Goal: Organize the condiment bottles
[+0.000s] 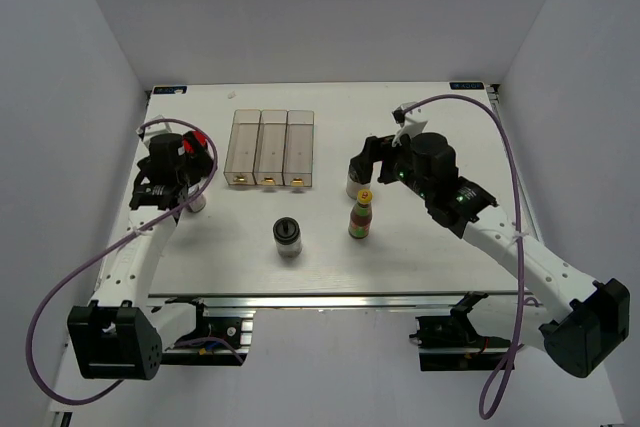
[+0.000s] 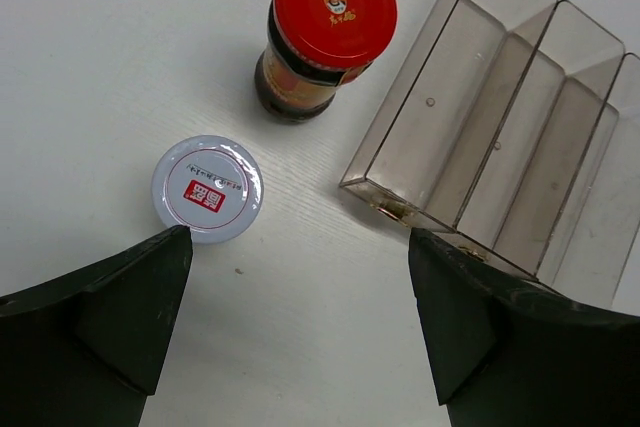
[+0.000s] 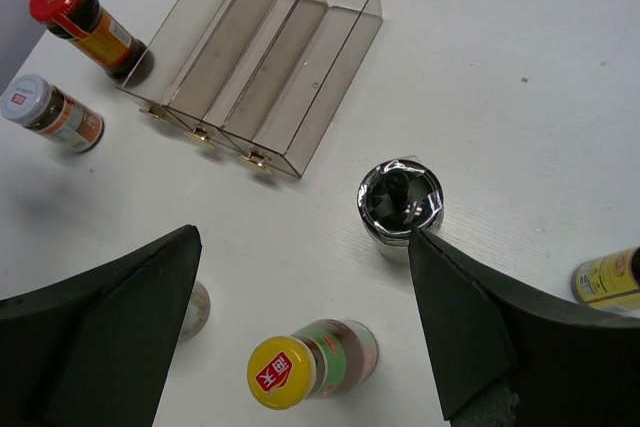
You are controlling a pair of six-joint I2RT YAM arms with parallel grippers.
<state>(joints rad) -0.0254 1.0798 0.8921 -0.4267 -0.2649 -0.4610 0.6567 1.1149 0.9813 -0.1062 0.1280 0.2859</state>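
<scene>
Bright, even overhead light casts soft short shadows on the table (image 1: 230, 257); wrist-view near edges seem slightly blurred.

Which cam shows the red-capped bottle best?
Left wrist: the red-capped bottle is close, with cap and shoulder clear. Right wrist shows it small, at top left. In top external, the left arm mostly hides it.
</scene>
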